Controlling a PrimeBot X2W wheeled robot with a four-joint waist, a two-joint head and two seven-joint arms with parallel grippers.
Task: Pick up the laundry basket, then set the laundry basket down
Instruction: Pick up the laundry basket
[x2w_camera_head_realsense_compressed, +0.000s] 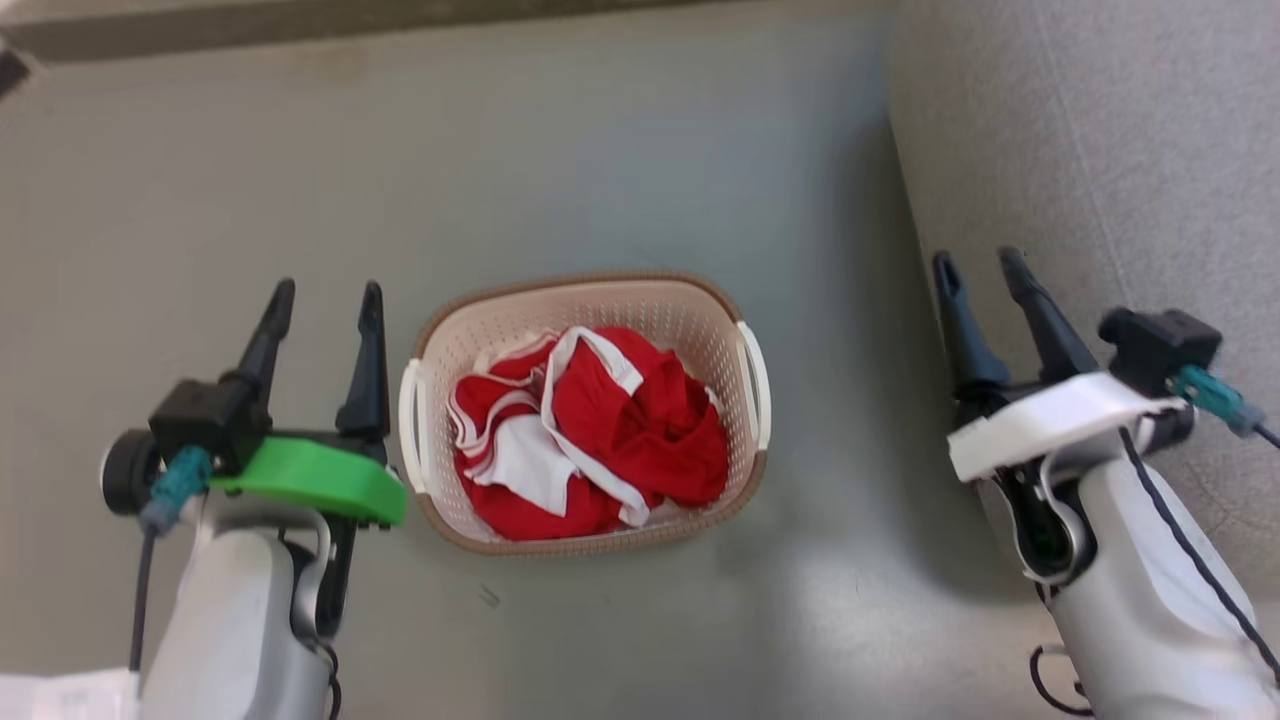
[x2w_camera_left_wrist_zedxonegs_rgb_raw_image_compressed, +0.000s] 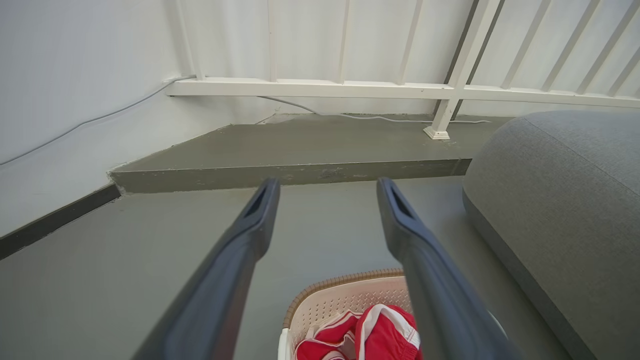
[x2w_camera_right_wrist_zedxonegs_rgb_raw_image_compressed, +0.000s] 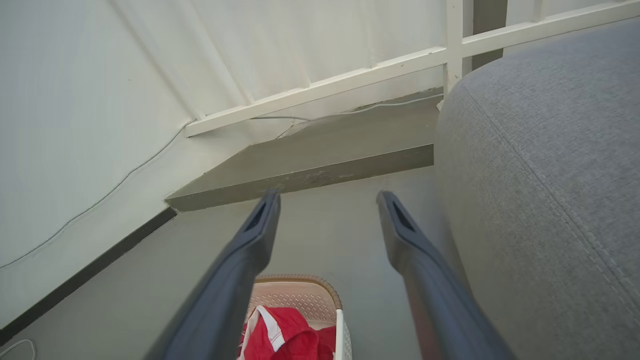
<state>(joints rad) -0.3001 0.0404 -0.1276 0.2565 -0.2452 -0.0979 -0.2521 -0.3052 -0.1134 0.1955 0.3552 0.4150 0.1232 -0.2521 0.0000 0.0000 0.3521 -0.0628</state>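
Note:
The laundry basket (x2w_camera_head_realsense_compressed: 690, 320) rests on the grey floor at the centre of the head view, cream and perforated with a brown rim and white side handles (x2w_camera_head_realsense_compressed: 412, 425). Red and white clothes (x2w_camera_head_realsense_compressed: 590, 430) fill it. My left gripper (x2w_camera_head_realsense_compressed: 325, 295) hovers open just left of the basket, its fingers apart and holding nothing. Well to the right, my right gripper (x2w_camera_head_realsense_compressed: 980, 262) is open too, beside the grey cushion. The basket's corner (x2w_camera_left_wrist_zedxonegs_rgb_raw_image_compressed: 340, 300) peeks in at the bottom of the left wrist view, and its right handle side (x2w_camera_right_wrist_zedxonegs_rgb_raw_image_compressed: 320, 300) at the bottom of the right wrist view.
A large grey upholstered cushion (x2w_camera_head_realsense_compressed: 1100, 150) stands at the right, close to my right arm. A raised grey step (x2w_camera_left_wrist_zedxonegs_rgb_raw_image_compressed: 300, 150) and a white railing (x2w_camera_left_wrist_zedxonegs_rgb_raw_image_compressed: 400, 90) lie beyond the basket, with a white wall (x2w_camera_left_wrist_zedxonegs_rgb_raw_image_compressed: 75, 75) at the left. A cable (x2w_camera_left_wrist_zedxonegs_rgb_raw_image_compressed: 370, 118) runs along the step.

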